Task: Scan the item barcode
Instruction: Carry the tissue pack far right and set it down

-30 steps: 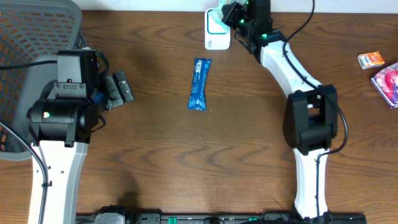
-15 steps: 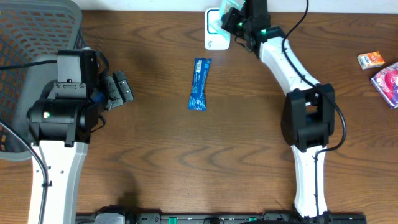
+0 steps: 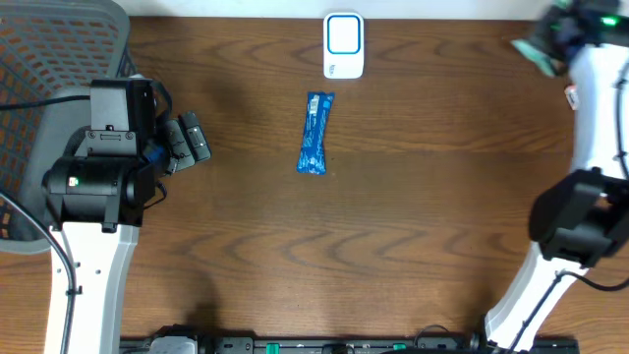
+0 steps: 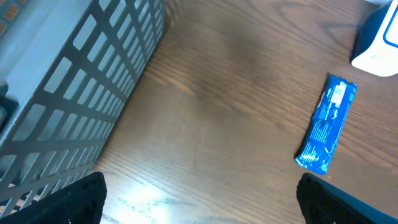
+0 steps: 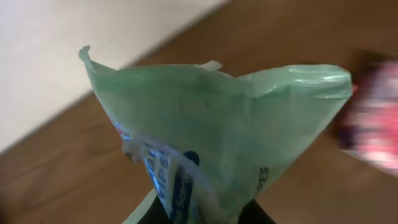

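Observation:
A pale green wipes packet [image 5: 230,137] fills the right wrist view, and my right gripper [image 5: 205,214] is shut on its lower end. Seen from overhead, that gripper [image 3: 552,35] holds the packet [image 3: 531,47] up at the far right back of the table, well away from the white scanner [image 3: 343,44] at the back middle. No barcode shows on the packet. A blue snack bar [image 3: 315,133] lies flat just in front of the scanner. My left gripper [image 3: 192,140] hovers at the left, open and empty, its black fingertips [image 4: 81,199] wide apart over bare wood.
A grey mesh basket [image 3: 59,59] stands at the back left corner, close beside my left arm. A blurred pink pack [image 5: 373,118] lies on the table beyond the green packet. The table's back edge meets a white wall.
My right arm has swung from over the scanner to the far right back corner, carrying the green packet. The scanner's face is now uncovered. The left arm has not moved.

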You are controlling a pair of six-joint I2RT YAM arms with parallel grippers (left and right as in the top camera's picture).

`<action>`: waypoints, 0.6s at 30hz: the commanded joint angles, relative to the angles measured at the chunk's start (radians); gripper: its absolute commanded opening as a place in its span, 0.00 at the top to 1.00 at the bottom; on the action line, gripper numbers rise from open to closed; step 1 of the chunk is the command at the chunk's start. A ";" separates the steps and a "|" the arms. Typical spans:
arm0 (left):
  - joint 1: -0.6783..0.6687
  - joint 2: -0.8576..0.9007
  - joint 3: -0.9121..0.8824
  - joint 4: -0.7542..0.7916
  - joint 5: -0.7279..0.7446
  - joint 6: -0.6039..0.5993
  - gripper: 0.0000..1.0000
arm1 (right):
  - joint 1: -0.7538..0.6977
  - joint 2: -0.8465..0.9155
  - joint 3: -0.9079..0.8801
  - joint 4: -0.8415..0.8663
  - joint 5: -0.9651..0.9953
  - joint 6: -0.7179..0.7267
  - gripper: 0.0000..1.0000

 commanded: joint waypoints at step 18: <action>0.003 0.003 0.011 -0.003 -0.009 0.013 0.02 | -0.215 0.200 -0.024 0.044 0.047 -0.110 0.39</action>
